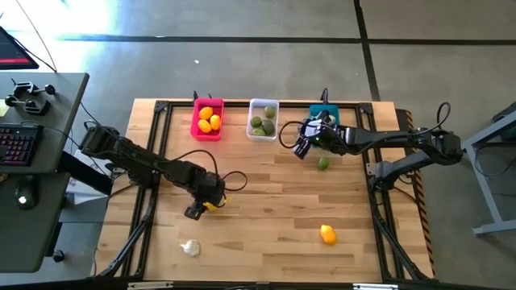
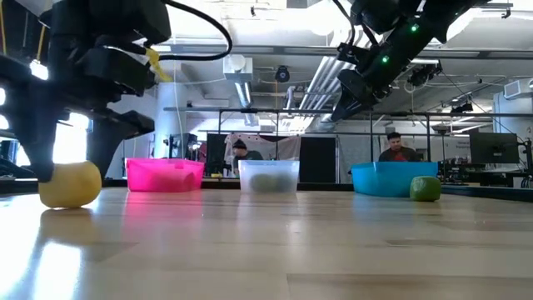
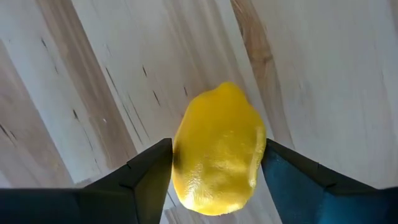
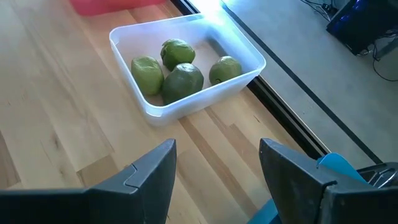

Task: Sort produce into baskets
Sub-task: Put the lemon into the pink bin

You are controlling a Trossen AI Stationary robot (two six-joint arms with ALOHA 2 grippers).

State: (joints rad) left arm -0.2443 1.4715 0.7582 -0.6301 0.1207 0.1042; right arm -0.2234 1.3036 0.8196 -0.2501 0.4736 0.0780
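A yellow lemon point(image 3: 217, 149) lies on the table between the two fingers of my left gripper point(image 3: 217, 163), which points down over it at the table's left middle point(image 1: 201, 209). The jaws stand wide, one finger on each side of the lemon point(image 2: 71, 185). My right gripper point(image 4: 217, 163) hangs open and empty above the table to the right of the white basket point(image 4: 186, 74), which holds several green limes. The pink basket point(image 1: 207, 119) holds lemons. The teal basket point(image 1: 325, 113) is partly hidden by the right arm. My left gripper comes at the lemon from above with a finger point(image 3: 149, 171) at each long side point(image 3: 183, 155). The lemon rests on the table. Whether the fingers touch it, I cannot tell.
A loose lime point(image 1: 322, 163) lies on the table under the right arm. Another lemon point(image 1: 327, 234) lies near the front right and a white garlic point(image 1: 190, 247) near the front left. A black frame point(image 1: 161, 109) rims the table.
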